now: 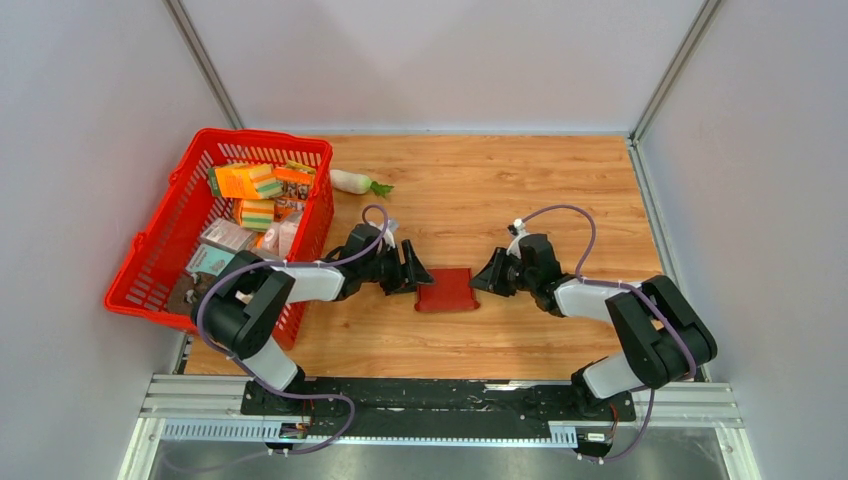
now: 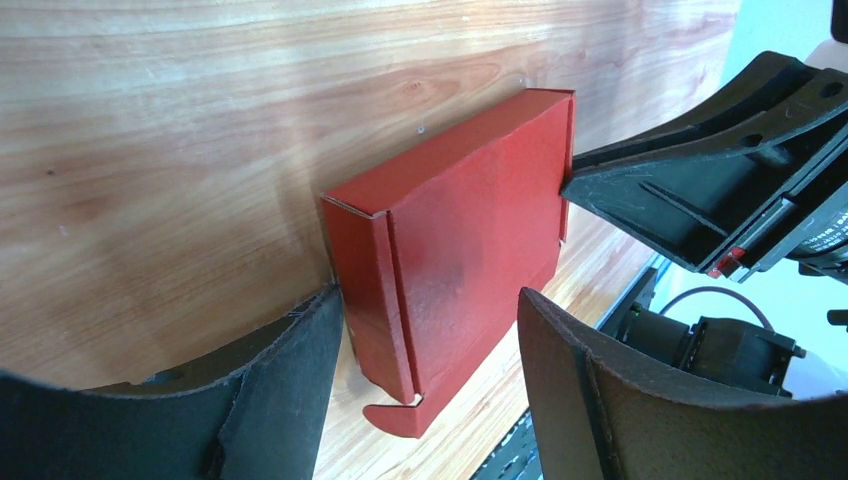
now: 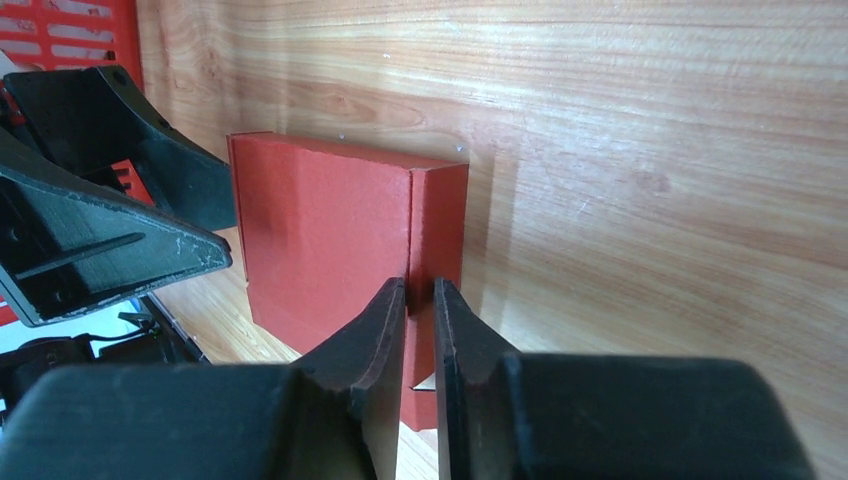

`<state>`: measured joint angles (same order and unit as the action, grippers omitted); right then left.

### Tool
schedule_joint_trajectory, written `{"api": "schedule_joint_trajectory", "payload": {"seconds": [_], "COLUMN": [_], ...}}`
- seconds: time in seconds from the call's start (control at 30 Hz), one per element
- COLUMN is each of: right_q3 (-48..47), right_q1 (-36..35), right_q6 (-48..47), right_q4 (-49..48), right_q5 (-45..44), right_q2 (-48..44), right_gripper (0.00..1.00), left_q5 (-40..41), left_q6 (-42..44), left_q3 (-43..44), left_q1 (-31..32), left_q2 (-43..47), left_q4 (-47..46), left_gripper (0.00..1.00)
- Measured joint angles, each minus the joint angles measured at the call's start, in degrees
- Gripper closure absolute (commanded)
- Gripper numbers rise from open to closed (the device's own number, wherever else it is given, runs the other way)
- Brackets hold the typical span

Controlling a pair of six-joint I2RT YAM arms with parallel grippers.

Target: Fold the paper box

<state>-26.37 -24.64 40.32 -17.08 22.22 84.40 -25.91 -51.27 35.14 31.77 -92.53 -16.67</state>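
Note:
The dark red paper box (image 1: 447,290) lies with its lid down but its front flap not yet tucked in in the middle of the wooden table, between my two grippers. My left gripper (image 1: 420,275) stands open at its left end. In the left wrist view the box (image 2: 460,250) sits just beyond the wide-apart fingertips of that gripper (image 2: 430,295), and a small rounded tab sticks out at its near corner. My right gripper (image 1: 482,280) is at the box's right end. In the right wrist view that gripper (image 3: 420,285) shows only a thin slit between its fingers, its tips against the box's end wall (image 3: 438,220). Nothing is clearly pinched.
A red mesh basket (image 1: 150,240) holding orange packets (image 1: 250,180) and other packs stands at the left, close behind my left arm. A white radish (image 1: 352,181) lies beside the basket's far corner. Grey walls enclose the table on three sides.

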Motion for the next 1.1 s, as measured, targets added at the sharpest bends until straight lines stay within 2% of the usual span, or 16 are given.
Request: {"api": "schedule_joint_trajectory", "payload": {"seconds": [0.23, 0.47, 0.63, 0.87, 1.03, 1.1], "right_q3": [0.4, 0.7, 1.1, 1.3, 1.7, 1.8], "right_q1": [1.2, 2.3, 3.6, 4.9, 5.7, 5.7], "right_q6": [1.0, 1.9, 2.9, 3.8, 4.2, 4.3], "right_q4": [-1.5, -3.0, -3.8, -5.2, -6.4, -6.5], "right_q5": [0.5, 0.9, 1.8, 4.1, 4.8, 4.8], "right_q2": [0.5, 1.2, 1.6, 2.7, 3.0, 3.0], "right_gripper": [0.86, 0.88, 0.88, 0.88, 0.88, 0.88], "left_q5": [1.1, 1.6, 4.4, 8.0, 7.0, 6.2], "left_q6": [-0.9, -2.3, -2.9, -4.0, -5.2, -6.1], "left_q3": [0.1, 0.2, 0.0, -2.5, -2.5, -2.5], "left_q1": [1.7, 2.4, 3.1, 3.3, 3.4, 3.4], "left_q2": [-0.2, -0.5, 0.9, 5.2, 4.1, 2.6], "left_q4": [-0.6, -1.2, -0.1, 2.2, -0.4, -2.5], "left_gripper": [0.26, 0.3, 0.21, 0.19, 0.24, 0.32]}}
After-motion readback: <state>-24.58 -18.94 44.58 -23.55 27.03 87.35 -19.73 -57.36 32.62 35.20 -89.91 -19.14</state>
